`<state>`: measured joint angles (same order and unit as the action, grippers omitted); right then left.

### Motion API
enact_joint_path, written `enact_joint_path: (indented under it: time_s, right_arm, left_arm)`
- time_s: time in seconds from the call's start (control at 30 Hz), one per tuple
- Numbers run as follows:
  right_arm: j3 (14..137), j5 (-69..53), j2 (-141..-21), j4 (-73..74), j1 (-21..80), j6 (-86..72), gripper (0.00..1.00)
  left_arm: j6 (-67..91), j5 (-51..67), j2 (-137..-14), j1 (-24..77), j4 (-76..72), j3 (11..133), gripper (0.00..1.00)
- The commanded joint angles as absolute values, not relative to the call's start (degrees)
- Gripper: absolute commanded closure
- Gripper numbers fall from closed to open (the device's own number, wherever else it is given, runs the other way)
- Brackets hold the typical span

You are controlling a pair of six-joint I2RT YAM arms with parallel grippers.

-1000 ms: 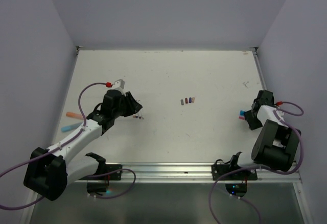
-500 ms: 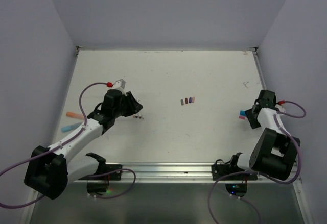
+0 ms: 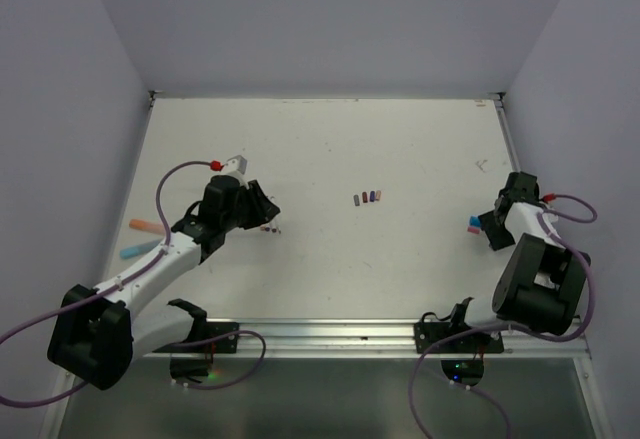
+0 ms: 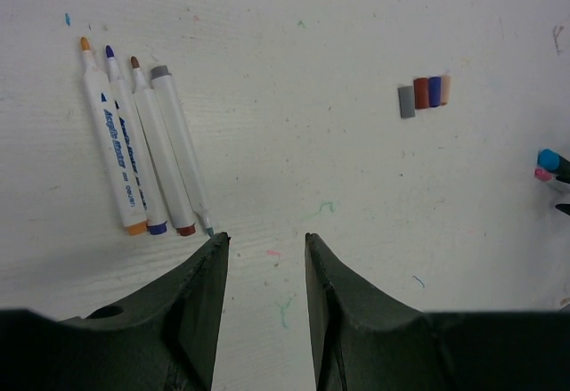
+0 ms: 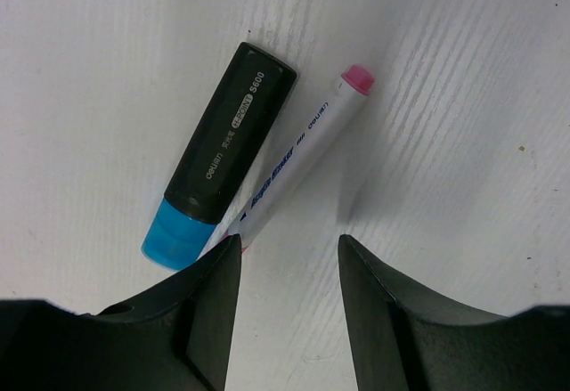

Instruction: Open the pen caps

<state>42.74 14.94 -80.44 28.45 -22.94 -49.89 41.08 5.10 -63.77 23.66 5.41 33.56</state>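
With four loose caps (image 3: 367, 198) lying at centre, the left gripper (image 4: 265, 241) and right gripper (image 5: 288, 244) both gape empty, the right above the still-fitted pink cap (image 5: 358, 78) and blue cap (image 5: 176, 235) at the right edge, so it likely must grip the pen (image 5: 294, 155) next.

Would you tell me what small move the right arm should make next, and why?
Probably shift the right gripper slightly toward the black marker and lower it: its blue cap is still on, and the open, empty jaws hang just beside it, nearer the white pen.
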Motion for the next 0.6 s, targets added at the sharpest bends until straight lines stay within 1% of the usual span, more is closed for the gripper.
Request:
enact_joint_path:
  time_s: [0.0, 0.47, 0.53, 0.57]
  right_arm:
    - [45.3, 16.3, -81.7, 27.6, -23.4, -49.8, 0.49]
    - [43.2, 16.0, -86.0, 24.3, -23.5, -49.7, 0.49]
    - [43.1, 15.7, -86.3, 24.2, -23.6, -49.7, 0.50]
    - [42.7, 15.6, -86.4, 24.3, -23.5, -49.4, 0.52]
  left_arm:
    - [39.4, 5.3, -63.9, 23.7, 4.7, 36.2, 0.58]
    - [39.3, 5.3, -64.1, 23.8, 4.7, 36.3, 0.58]
    - [39.3, 5.3, -64.0, 23.8, 4.7, 36.3, 0.58]
    - [39.5, 5.4, -63.9, 23.8, 4.7, 36.3, 0.58]
